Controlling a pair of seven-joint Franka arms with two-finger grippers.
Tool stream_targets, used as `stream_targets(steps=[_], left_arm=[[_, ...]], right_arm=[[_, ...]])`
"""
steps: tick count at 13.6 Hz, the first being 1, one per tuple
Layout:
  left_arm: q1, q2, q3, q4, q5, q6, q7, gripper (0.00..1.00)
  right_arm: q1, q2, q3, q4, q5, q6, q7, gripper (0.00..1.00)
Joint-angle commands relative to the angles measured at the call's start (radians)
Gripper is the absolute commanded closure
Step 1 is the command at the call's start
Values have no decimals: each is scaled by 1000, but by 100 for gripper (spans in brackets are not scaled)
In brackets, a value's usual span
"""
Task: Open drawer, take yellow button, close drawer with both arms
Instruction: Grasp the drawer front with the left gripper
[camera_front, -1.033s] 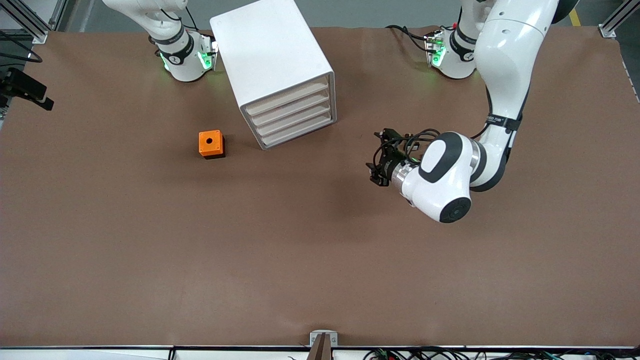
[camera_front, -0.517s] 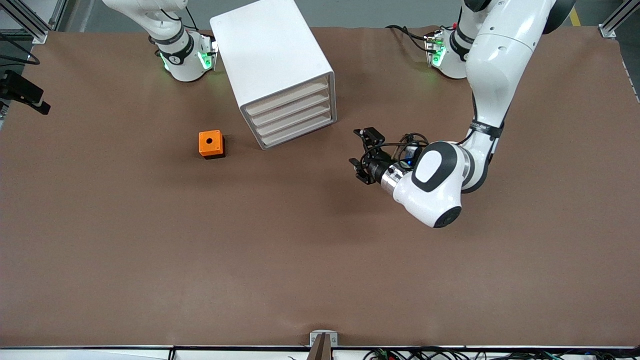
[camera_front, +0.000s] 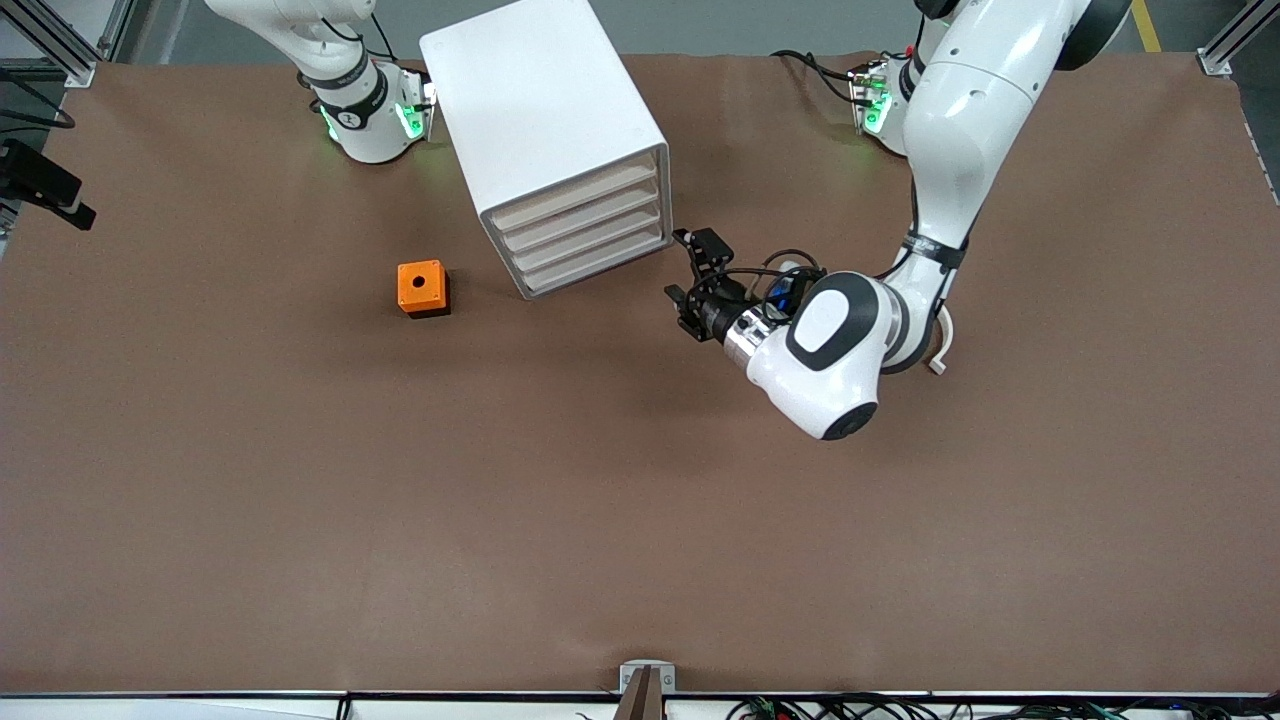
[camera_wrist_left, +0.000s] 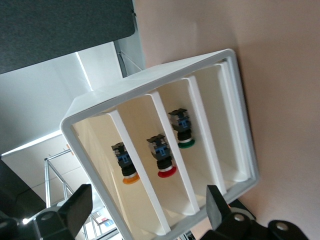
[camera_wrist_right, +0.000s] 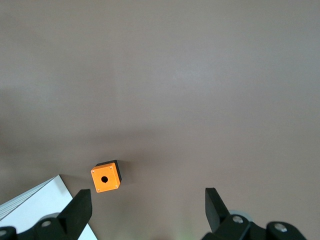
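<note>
The white cabinet (camera_front: 545, 110) stands between the arm bases, all four drawers open at the front. The uppermost drawer (camera_front: 575, 196) also shows in the left wrist view (camera_wrist_left: 97, 145). The button (camera_wrist_left: 125, 163), orange-capped, shows inside that uppermost drawer. My left gripper (camera_front: 677, 265) is open and empty, close to the cabinet's front corner at the left arm's end, and faces the drawer fronts (camera_wrist_left: 147, 200). My right gripper (camera_wrist_right: 147, 200) is open and empty, held high over the table; it shows at the left edge of the front view.
An orange cube with a hole (camera_front: 422, 287) sits beside the cabinet toward the right arm's end and shows in the right wrist view (camera_wrist_right: 105, 177). A red-capped button (camera_wrist_left: 162, 156) and a green-capped one (camera_wrist_left: 182, 131) lie in the two drawers below the uppermost.
My left gripper has moved across the table toward the cabinet's front and now sits close to it. The cabinet and the orange cube have not moved.
</note>
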Motion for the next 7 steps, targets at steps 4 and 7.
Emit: stream_targets(steps=[4, 7], left_arm=[[-59, 38, -16, 17, -53, -53, -39, 31], [-59, 63, -43, 16, -62, -56, -39, 43]], right_arm=[[-8, 102, -3, 24, -20, 17, -7, 0], [-31, 168, -8, 24, -15, 37, -7, 0]])
